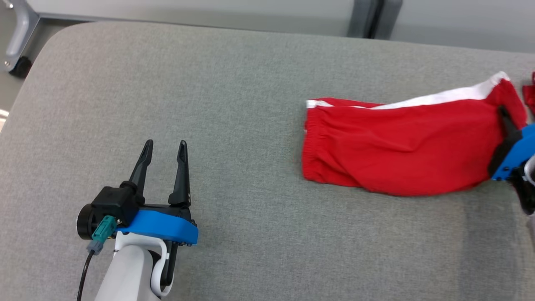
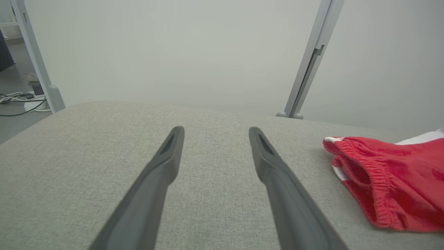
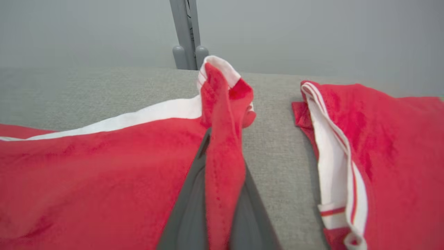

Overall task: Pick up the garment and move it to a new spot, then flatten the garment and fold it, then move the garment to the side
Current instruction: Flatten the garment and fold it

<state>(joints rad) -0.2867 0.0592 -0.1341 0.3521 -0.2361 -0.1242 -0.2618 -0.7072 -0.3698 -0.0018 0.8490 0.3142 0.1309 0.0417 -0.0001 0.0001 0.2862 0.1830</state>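
Right gripper [image 3: 220,156], at the right edge of the scene: fingers pressed together, pinching a raised fold of red cloth at the leg hem of the garment [image 1: 401,146]. Left gripper [image 1: 165,145], near left: fingers spread and holding nothing, poised over bare grey cushion [image 1: 250,83], well apart from the cloth.

The garment, red shorts with a white side stripe [image 1: 439,98], lies mostly flat on the right half of the cushion. Its elastic waistband [image 2: 373,189] faces left and the pinched hem faces right. Just right of the grip lies a second red panel with white trim [image 3: 381,156]. Whether it belongs to the same garment cannot be told.

Step in hand, as judged: folding. The pinch is made, but most of the cloth rests on the cushion. The next move calls for a slight lift of the hem that leaves the waistband end on the cushion before letting go. Held by one hem, the shorts will likely stay partly on the cushion, so folding them over will probably need only the right gripper.
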